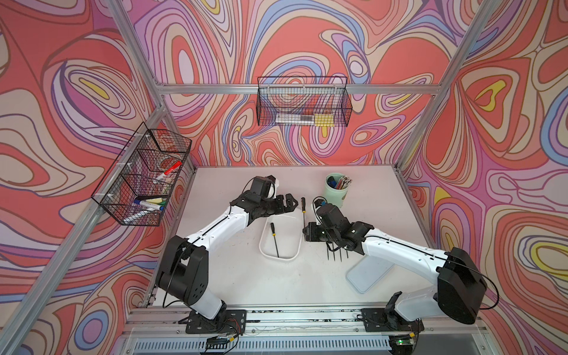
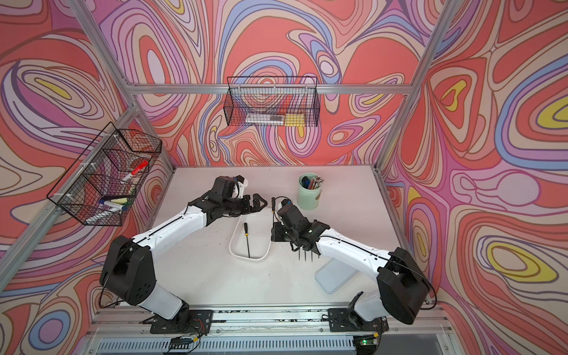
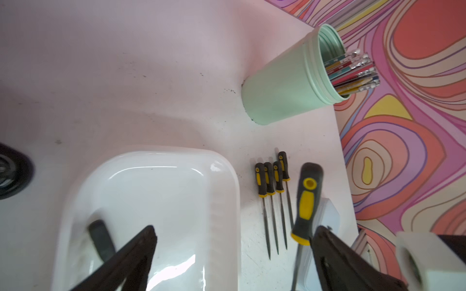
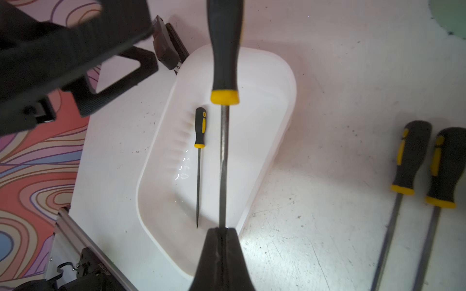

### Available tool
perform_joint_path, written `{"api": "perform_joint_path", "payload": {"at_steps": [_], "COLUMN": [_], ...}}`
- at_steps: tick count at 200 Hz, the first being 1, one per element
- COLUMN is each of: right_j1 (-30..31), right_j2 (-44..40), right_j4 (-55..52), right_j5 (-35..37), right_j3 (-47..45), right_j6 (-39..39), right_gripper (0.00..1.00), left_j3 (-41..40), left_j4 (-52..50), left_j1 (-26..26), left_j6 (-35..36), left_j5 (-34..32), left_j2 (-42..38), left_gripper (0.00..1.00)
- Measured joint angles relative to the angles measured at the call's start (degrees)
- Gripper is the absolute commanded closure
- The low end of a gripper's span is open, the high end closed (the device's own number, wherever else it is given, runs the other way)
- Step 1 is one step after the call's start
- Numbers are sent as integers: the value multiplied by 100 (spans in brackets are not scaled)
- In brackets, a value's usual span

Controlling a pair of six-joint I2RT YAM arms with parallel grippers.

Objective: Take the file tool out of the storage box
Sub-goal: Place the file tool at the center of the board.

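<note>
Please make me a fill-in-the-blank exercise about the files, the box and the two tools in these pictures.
1. The right tool is shut on the raised file, while the left tool is ____.
2. Inside the box lies only ____ file.
3. On the table beside the box, ____ files lie in a row.

Missing words: open; one; four.
</note>
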Motion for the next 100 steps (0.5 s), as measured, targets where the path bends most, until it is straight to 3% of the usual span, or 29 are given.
{"api": "perform_joint_path", "payload": {"at_steps": [41, 100], "right_j1": [17, 20], "right_j2": [417, 975], "right_j4": [-953, -1545], "right_j5": [684, 822], "right_j3": [208, 208], "right_j6": [177, 306], "right_gripper": [100, 100], "left_j3": [39, 114], "left_j4": [-640, -931], "left_j1": [-2, -2], "left_j6": [264, 337], "left_j5": [-667, -962], "left_j2": [-85, -66], "left_gripper": [1, 4]}}
